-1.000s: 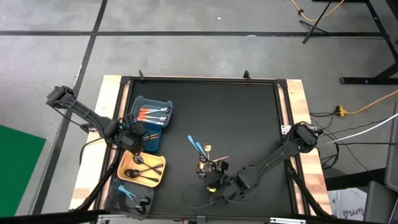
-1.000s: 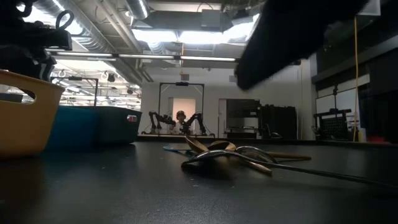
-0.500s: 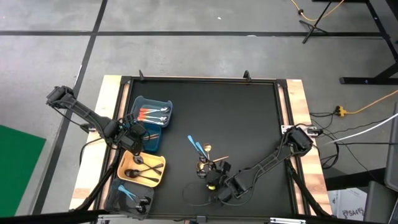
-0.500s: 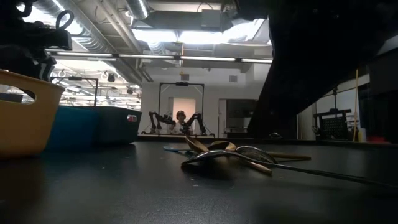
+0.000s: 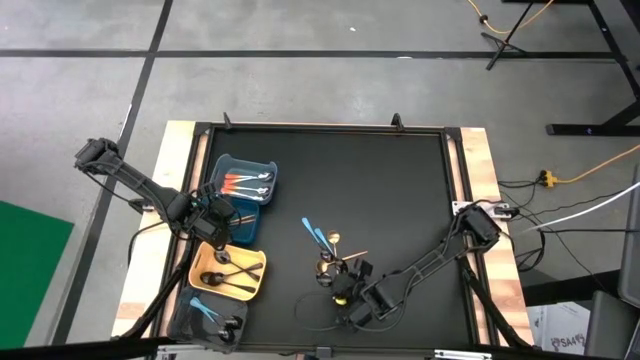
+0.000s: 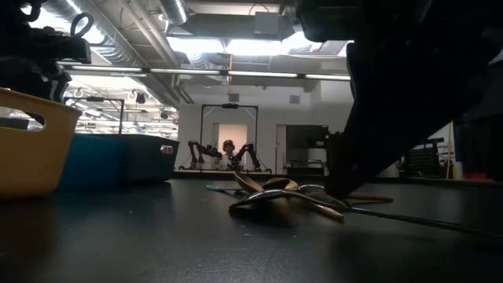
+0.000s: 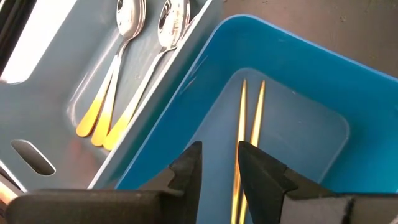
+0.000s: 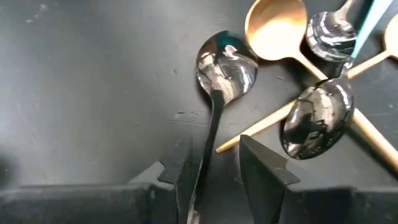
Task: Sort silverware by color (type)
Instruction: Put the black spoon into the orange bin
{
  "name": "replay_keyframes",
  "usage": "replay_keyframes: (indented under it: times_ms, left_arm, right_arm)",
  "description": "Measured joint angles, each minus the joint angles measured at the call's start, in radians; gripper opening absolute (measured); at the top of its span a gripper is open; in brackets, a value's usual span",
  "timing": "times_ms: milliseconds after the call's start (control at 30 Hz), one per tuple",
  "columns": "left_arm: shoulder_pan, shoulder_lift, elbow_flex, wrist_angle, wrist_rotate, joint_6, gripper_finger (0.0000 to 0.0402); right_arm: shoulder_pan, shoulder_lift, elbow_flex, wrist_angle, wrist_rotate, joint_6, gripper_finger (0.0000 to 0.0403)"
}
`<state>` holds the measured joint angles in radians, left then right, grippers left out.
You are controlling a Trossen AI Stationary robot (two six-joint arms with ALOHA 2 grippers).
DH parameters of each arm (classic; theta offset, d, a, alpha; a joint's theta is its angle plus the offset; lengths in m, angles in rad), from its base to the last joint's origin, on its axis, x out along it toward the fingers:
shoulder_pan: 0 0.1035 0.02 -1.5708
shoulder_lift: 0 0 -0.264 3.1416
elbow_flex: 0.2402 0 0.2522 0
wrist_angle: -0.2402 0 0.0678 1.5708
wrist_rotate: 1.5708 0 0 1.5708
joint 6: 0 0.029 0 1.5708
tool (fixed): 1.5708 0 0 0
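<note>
We see loose silverware crossed in a heap mid-table, gold spoon bowl-up, black spoon beside it, blue pieces just beyond the heap

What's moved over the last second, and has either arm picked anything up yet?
The right gripper came down at the loose pile, open jaws now straddling the black spoon handle; nothing is gripped yet. The left gripper stayed open over the blue bin. No silverware shifted.
</note>
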<state>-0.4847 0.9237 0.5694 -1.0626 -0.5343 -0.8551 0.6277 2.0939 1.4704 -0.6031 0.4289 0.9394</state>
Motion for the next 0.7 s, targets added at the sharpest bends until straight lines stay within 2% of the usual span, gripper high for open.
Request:
replay_keyframes:
  times_ms: [233,500,700]
  left_arm:
    - [0.0,0.0,0.0,0.001,0.0,0.0,0.0098]
    - [0.0,0.0,0.0,0.001,0.0,-0.002,0.0098]
    - [0.0,0.0,0.0,0.002,0.0,-0.002,0.0098]
  right_arm:
    - [-0.002,0.024,0.0,0.008,-0.023,0.01,0.0117]
    - [-0.007,0.022,-0.04,0.023,-0.047,0.131,0.0116]
    - [-0.007,0.021,-0.049,0.026,-0.044,0.133,0.008]
